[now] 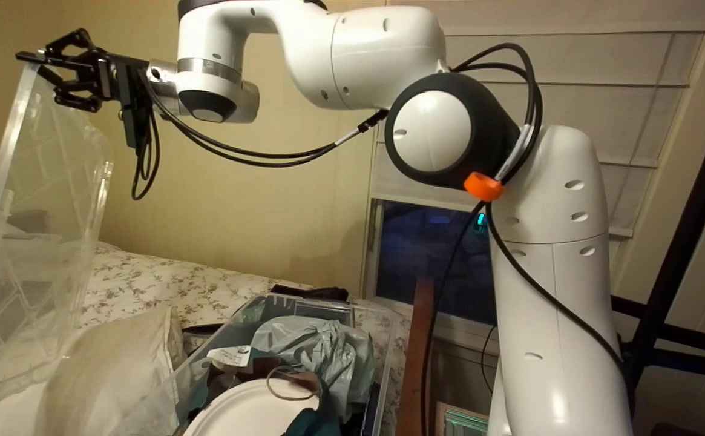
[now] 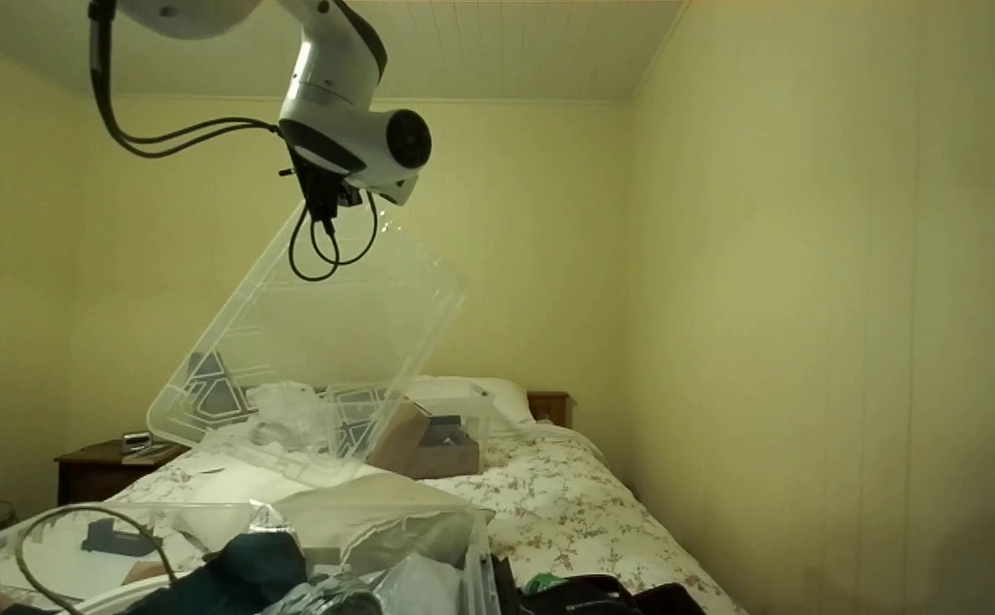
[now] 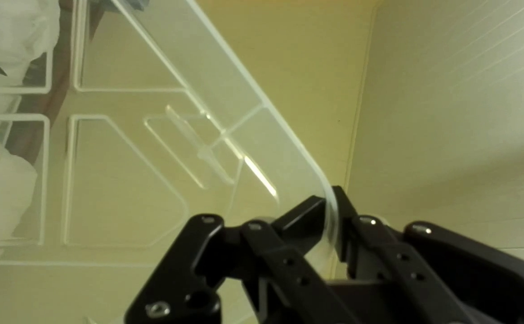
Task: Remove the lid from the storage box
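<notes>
The lid (image 1: 55,200) is a large clear plastic panel. It hangs steeply tilted from my gripper (image 1: 36,63), apart from the box. In an exterior view (image 2: 309,342) the lid hangs over the bed, beyond the box. In the wrist view my gripper (image 3: 332,216) is shut on a corner of the lid's rim (image 3: 279,117). The storage box (image 1: 328,307) is open at the top, with a grey-green plastic bag (image 1: 328,351), a white plate (image 1: 249,412) and dark teal cloth inside. Its clear wall also shows in an exterior view (image 2: 477,555). The fingertips are hidden in that view.
A bed with floral bedding (image 1: 146,278) lies under the lid. A pale pillow (image 1: 116,357) is beside the box. A cardboard box (image 2: 446,457) lies farther along the bed. A black bag (image 2: 599,595) is against the storage box. A wooden post (image 1: 417,357) stands near the arm.
</notes>
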Motion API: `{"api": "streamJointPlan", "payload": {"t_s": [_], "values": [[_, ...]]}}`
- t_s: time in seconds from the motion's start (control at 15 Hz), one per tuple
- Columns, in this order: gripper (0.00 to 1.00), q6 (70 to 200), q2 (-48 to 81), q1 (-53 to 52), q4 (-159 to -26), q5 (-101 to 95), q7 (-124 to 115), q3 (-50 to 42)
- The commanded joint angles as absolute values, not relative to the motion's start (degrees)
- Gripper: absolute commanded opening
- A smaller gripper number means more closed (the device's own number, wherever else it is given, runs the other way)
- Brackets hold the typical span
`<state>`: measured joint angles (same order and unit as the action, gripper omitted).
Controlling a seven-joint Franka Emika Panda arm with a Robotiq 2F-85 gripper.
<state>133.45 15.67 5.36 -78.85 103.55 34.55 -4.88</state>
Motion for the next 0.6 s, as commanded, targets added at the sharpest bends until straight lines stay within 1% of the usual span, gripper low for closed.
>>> {"api": "streamJointPlan", "payload": {"t_s": [0.0, 0.13, 0.53], "values": [[0.02, 133.4, 16.1, 5.4, -78.3, 103.6, 34.6, -4.9], [0.02, 139.1, 18.2, 5.3, -75.0, 110.5, 42.4, -4.6], [0.02, 145.3, 26.8, 7.1, -64.3, 127.6, 55.9, -5.7]]}}
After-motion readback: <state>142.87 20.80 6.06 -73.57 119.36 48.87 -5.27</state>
